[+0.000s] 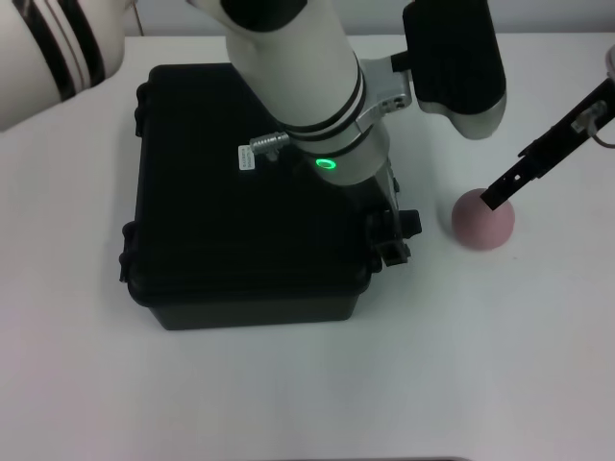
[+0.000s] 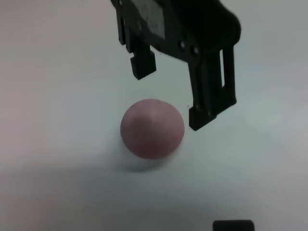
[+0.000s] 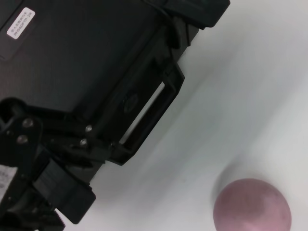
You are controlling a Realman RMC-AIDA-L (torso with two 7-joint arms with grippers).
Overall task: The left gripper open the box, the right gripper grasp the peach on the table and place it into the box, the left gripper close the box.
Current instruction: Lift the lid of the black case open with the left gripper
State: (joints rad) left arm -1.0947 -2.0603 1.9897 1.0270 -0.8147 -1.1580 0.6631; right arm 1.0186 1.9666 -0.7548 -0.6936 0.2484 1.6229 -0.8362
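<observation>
White table (image 1: 538, 365), closed black box (image 1: 240, 211), both arms at work.

The left gripper (image 1: 389, 235) sits at the box's right edge by a latch, its jaws' state unreadable. The right gripper (image 2: 171, 94) hangs spread over the peach (image 1: 483, 219), which rests on the table beside the box. Descending off-centre could roll the peach away; the lid seam is hidden.

Robot test bench, lab-like setting

A bare white table (image 1: 288, 384) holds only a black box (image 1: 240, 240) and a peach (image 1: 483, 220); no household furnishings appear.
</observation>
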